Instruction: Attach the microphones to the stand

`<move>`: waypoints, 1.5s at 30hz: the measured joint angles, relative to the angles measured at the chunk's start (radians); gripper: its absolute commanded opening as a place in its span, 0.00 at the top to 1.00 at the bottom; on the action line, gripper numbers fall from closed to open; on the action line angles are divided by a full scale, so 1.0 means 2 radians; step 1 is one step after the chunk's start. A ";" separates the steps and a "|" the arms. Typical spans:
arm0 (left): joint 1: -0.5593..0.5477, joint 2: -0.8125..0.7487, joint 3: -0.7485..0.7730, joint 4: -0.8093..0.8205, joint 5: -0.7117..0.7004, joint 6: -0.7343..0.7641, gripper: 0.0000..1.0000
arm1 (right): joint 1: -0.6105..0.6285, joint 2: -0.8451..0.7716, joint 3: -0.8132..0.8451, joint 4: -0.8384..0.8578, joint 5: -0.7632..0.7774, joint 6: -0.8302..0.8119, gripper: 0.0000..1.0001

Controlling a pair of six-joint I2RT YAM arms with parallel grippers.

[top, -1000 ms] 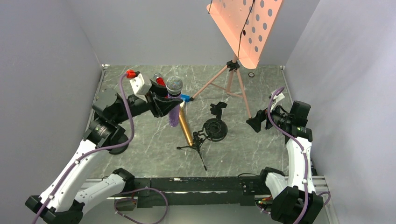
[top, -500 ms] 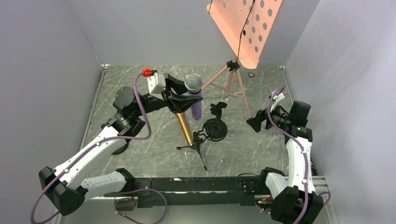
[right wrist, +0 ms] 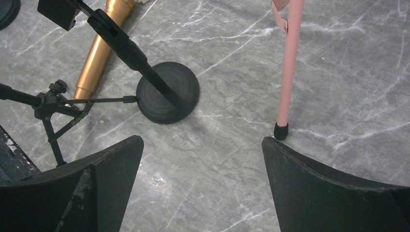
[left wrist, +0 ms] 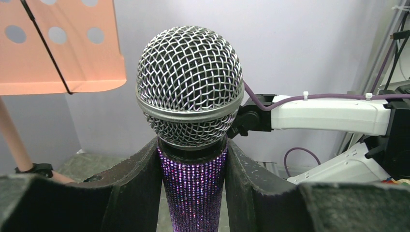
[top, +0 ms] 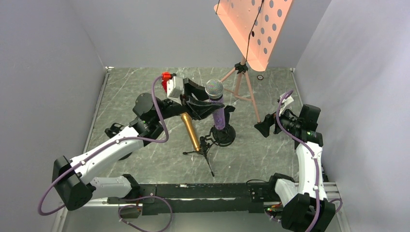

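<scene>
Two microphones: purple microphone [top: 218, 115], and gold microphone [top: 190, 131] at its seven o'clock; the left arm [top: 111, 147] may hide more. Four stands: two round-base stands [top: 224, 136], tripod stand [top: 205, 148], pink music stand [top: 252, 30].

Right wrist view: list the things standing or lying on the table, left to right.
round black stand base → gold microphone → another round black stand base → pink stand leg. The small tripod stand overlaps the gold microphone, so it is left out.

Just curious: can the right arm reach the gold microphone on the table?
Probably not easily: a round-base stand and the small tripod sit between its open tool and the gold microphone.
</scene>
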 measured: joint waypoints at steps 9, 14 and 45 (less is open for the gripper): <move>-0.018 0.014 -0.011 0.024 0.000 -0.017 1.00 | 0.000 0.000 0.000 0.000 0.006 0.000 0.00; -0.022 0.014 -0.027 0.023 -0.001 -0.016 1.00 | 0.000 0.000 0.000 0.000 0.006 0.000 0.00; -0.028 0.035 -0.028 0.009 -0.017 0.020 1.00 | 0.000 0.000 0.000 0.000 0.006 0.000 0.00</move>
